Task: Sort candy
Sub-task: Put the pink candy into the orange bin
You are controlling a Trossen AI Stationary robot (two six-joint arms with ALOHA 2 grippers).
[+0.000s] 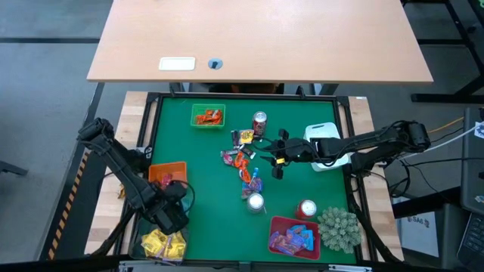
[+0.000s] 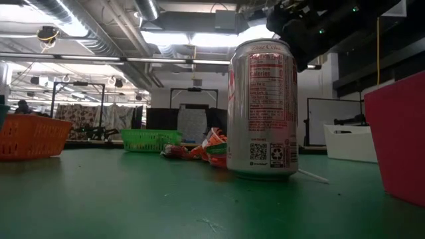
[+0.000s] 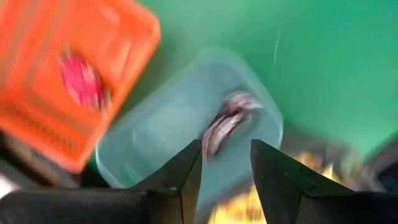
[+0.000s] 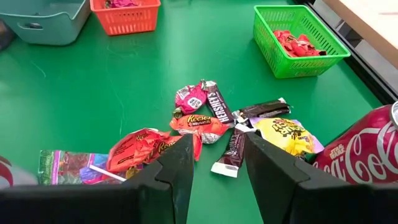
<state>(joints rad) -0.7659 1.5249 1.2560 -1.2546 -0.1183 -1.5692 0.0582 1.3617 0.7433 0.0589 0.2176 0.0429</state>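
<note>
I see my left gripper (image 3: pixel 227 165) over a pale blue tub (image 3: pixel 161 134), beside the orange basket (image 3: pixel 59 81). Its fingers are apart, and a dark wrapped candy (image 3: pixel 230 118) lies in the tub just past them. My right gripper (image 4: pixel 217 162) hangs with fingers apart, holding nothing, over the candy pile (image 4: pixel 214 121) in the middle of the green worktop (image 4: pixel 93 87): shiny orange, pink, brown and yellow wrappers, crinkled, lying close together.

cans (image 1: pixel 259 121) crowd candy (image 1: pixel 242 160), left mat probably open
</note>
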